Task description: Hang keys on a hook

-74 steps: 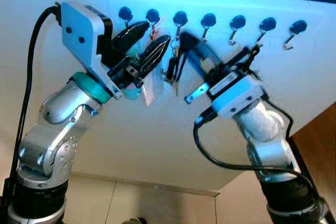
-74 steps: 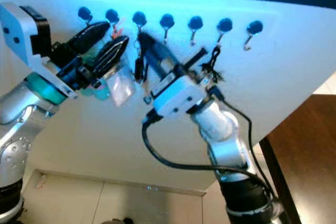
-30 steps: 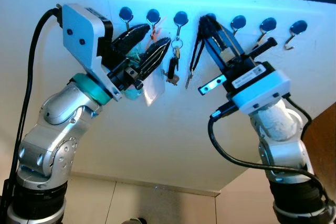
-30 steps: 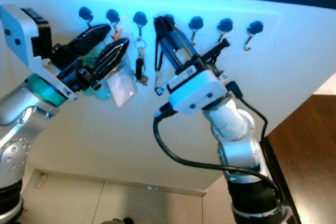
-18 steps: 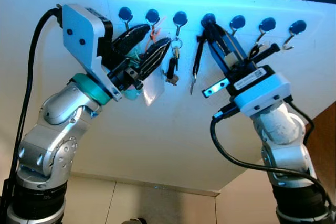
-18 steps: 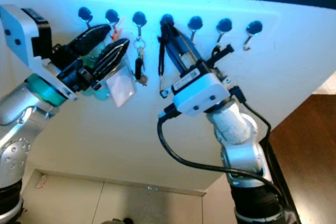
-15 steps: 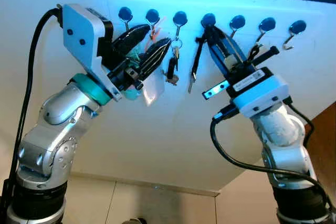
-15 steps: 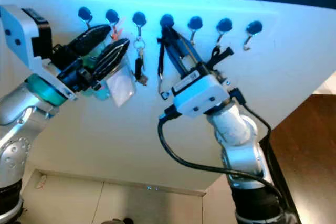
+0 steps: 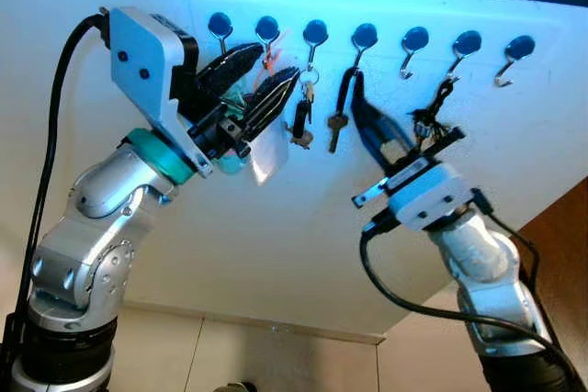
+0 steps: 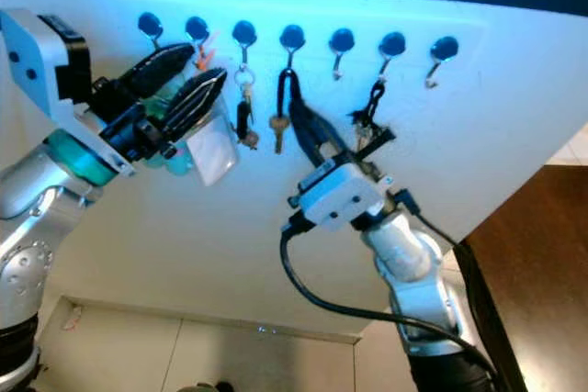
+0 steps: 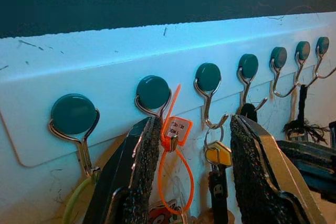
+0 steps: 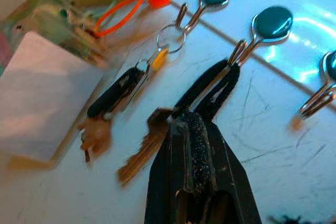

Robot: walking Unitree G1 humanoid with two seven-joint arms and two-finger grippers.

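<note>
White wall (image 9: 276, 227) covers most of the head views, with a dark blue band along the top edge and pale floor tiles (image 9: 248, 355) at the bottom; brown wood floor shows at the lower right. Across the upper part of the frame runs a white rail (image 9: 386, 8) with seven round teal-capped hooks. The fourth hook (image 9: 364, 38) from the left carries the key (image 9: 336, 126) on a black strap, hanging flat against the wall at upper centre. Just left of it, the third hook holds a ring with other keys (image 9: 301, 126), and the second holds an orange tag (image 11: 178, 128). A black cord (image 9: 439, 103) hangs from the sixth hook.

The right pincer (image 12: 193, 129) sits just below the black strap, its fingers pressed together on nothing. The left pincer (image 9: 250, 84) reaches up at the upper left, fingers apart, either side of the orange tag, with a clear card holder (image 9: 265, 158) beneath it.
</note>
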